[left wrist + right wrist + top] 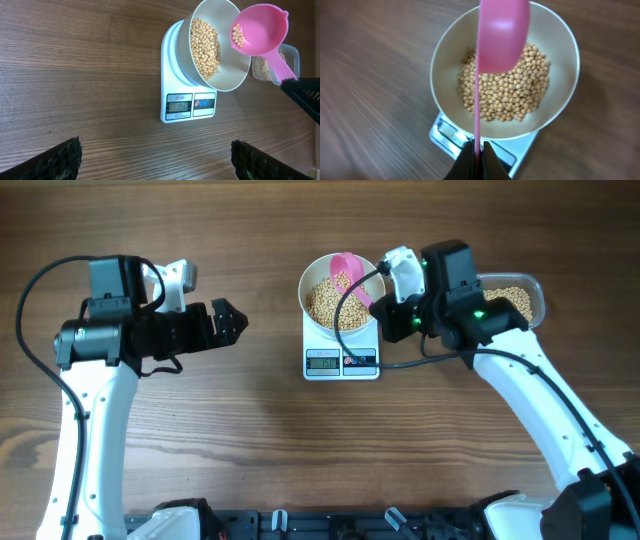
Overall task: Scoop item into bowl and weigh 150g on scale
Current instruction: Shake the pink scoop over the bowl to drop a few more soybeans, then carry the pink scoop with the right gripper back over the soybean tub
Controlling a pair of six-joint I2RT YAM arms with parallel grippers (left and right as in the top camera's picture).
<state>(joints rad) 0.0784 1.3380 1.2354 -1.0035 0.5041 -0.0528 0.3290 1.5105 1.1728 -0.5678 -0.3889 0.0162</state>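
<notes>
We note right gripper (pixel 479 148) clamped on pink scoop (pixel 502 35) handle, few beans (pixel 239 36) inside, over bowl (pixel 235 76). We judge scale (pixel 178 106) at target; any tilt spills extras, overshoots weight.

Left end effector (pixel 232 322) gapes wide while right end effector (pixel 478 148) is pinched tight.
</notes>
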